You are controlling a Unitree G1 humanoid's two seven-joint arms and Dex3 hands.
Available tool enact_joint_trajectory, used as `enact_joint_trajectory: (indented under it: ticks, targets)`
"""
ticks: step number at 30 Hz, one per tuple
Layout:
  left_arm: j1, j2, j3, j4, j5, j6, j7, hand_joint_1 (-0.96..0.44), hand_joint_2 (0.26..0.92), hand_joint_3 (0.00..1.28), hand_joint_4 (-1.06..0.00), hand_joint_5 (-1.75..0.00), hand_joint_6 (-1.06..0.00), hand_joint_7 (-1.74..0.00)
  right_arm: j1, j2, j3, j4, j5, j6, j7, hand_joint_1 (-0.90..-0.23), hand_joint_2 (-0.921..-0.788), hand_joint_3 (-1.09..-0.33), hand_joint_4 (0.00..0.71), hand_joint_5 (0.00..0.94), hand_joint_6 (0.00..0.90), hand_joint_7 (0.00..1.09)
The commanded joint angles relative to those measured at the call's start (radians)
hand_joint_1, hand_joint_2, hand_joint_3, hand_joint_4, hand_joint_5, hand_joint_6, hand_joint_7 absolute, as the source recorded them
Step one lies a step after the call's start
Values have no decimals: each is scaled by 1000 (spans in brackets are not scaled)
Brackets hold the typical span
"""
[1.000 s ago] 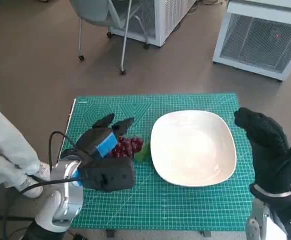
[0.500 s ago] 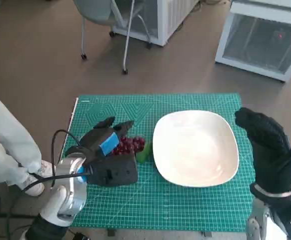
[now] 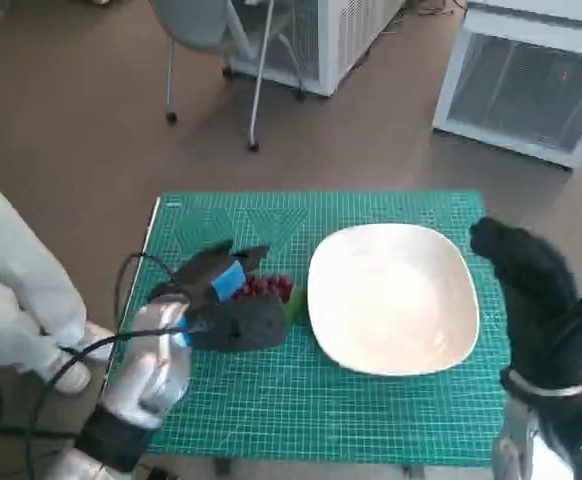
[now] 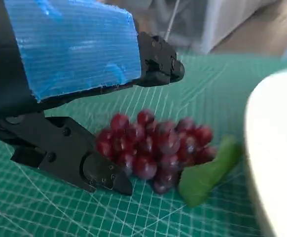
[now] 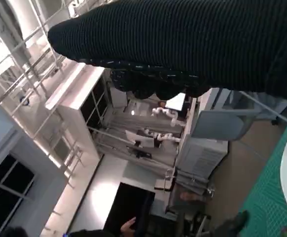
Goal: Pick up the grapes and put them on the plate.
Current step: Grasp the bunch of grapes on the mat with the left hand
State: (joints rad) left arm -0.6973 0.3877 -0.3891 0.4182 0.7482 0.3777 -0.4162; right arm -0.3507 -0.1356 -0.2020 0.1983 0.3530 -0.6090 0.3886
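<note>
- The small worktop is covered by a green gridded cutting mat (image 3: 371, 410) that carries everything in play.
- Beyond it on the brown floor stand a pale louvred cabinet (image 3: 531, 80) and a grey chair on castors (image 3: 211, 40); a person's white-clad legs (image 3: 11, 290) show at the worktop's left edge.
- A large white rounded-square plate (image 3: 396, 295) lies on the right half of the mat, with nothing on it.
- The right robot hand (image 3: 531, 290), in its black knitted glove, is raised at the plate's right rim, fingers straight and holding nothing.
- The left robot hand (image 3: 226, 300), black with blue tape, is low over the mat left of the plate, its black fingers (image 4: 84, 163) spread on both sides of the fruit; whether they touch it I cannot tell.
- The bunch of dark red grapes (image 4: 153, 148) lies on the mat between those fingers, just beside the plate's left rim.
- A green leaf (image 4: 207, 173) sits between the grapes and the plate.
</note>
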Motion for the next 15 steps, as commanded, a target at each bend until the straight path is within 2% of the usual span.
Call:
enact_joint_trajectory:
  ticks: [1, 7, 15]
  targets:
    - [-131, -75, -49, 284, 4, -10, 40, -151, 755, 10, -149, -8, -289, 0, 17, 1, -5, 23, 9, 4, 7, -472, -921, -545, 653, 1, 310, 691]
    - [-187, -104, -68, 416, -10, -27, 58, -145, 765, 11, -188, -19, -289, -1, 21, -1, -7, 23, 18, 2, 12, -473, -921, -546, 653, 1, 308, 693]
    - [-210, -109, -75, 488, -34, -70, 91, -141, 770, 8, -216, -19, -299, -5, 21, -3, -14, 25, 19, 2, 15, -474, -921, -544, 654, 1, 307, 694]
